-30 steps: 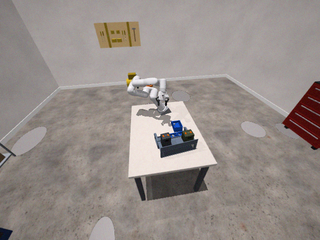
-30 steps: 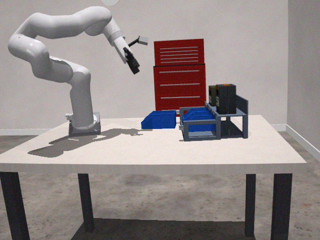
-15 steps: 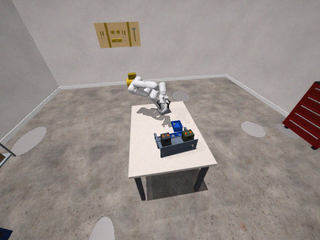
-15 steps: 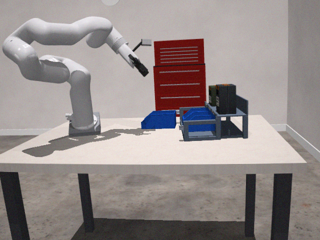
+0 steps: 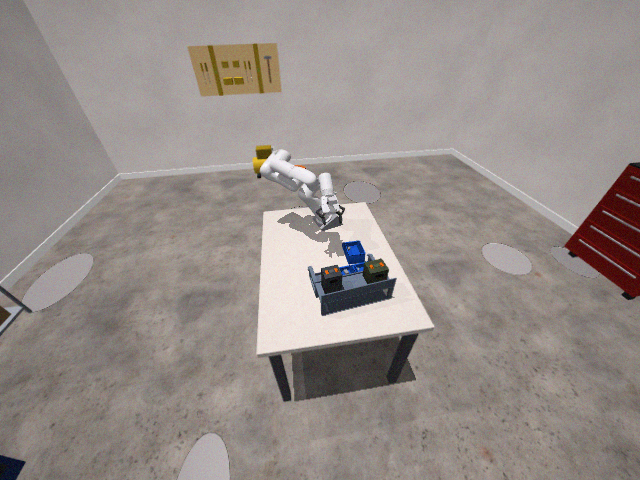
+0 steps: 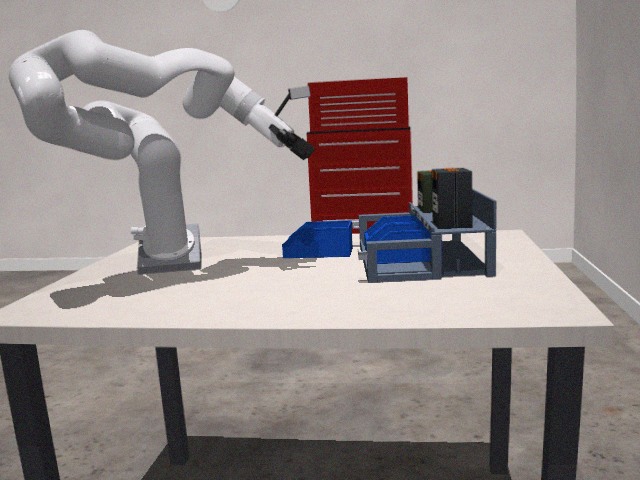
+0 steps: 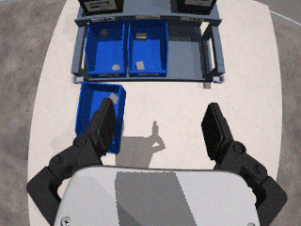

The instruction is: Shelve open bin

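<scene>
Pale walls and a mottled grey floor surround the cream rectangular table [image 5: 289,310] [image 6: 310,304] [image 7: 249,99] where your work stands. Nearest to you in the wrist view is the black two-finger gripper [image 5: 331,219] [image 6: 306,151] [image 7: 159,111]; its fingers are spread wide, with nothing between them. Your one white jointed arm [image 5: 281,167] [image 6: 113,67] arches high from its base and slopes forward and down at the wrist, holding the gripper in the air.

Below and farther forward, the blue plastic open bin [image 5: 354,251] [image 6: 317,240] [image 7: 89,105] stands level on the table, apart from the gripper, its low front toward the arm base. At least one pale part is inside; a finger hides some of it in the wrist view.

Just behind it is the blue-grey shelf [image 5: 356,302] [image 6: 437,258] [image 7: 216,47]. You can count two blue bins in its row, the left bin [image 7: 105,49] and the middle bin [image 7: 148,52], each with two parts. The free place [image 7: 184,58] is at the right end, bounded by the front lip, the side frame and the raised board behind.

On that board stand two cases, one dark grey [image 5: 331,279] [image 6: 452,198] [image 7: 198,6], one olive green [image 5: 376,270] [image 6: 424,191] [image 7: 103,6]. Farther away you see one red metal drawer cabinet [image 5: 610,232] [image 6: 361,170].
</scene>
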Controlling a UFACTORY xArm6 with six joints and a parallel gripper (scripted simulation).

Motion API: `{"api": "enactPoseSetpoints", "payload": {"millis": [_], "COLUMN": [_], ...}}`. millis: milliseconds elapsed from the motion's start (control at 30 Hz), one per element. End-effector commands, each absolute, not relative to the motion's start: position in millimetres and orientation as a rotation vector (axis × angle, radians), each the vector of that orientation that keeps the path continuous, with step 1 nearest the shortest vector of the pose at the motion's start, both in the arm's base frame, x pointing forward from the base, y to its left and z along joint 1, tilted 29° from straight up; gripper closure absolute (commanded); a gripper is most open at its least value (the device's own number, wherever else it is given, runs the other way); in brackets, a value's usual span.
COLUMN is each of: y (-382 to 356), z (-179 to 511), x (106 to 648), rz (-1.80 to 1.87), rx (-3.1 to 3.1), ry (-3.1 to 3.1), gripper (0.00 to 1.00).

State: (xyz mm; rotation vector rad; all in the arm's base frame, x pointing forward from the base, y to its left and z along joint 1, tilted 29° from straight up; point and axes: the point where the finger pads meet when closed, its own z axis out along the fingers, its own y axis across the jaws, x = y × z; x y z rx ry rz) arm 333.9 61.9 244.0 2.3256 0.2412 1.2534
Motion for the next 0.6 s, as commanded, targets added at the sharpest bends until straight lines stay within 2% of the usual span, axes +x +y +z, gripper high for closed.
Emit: {"api": "enactPoseSetpoints", "payload": {"millis": [0, 167, 567], "y": [63.0, 64.2, 64.2], "z": [244.0, 238.2, 238.2], "x": [344.7, 362.2, 362.2], "rz": [1.303, 1.527, 1.527], "rx": [2.332, 2.319, 2.319], "ry": [0.254, 0.209, 0.209], "gripper": [0.00, 0.00, 0.00]}}
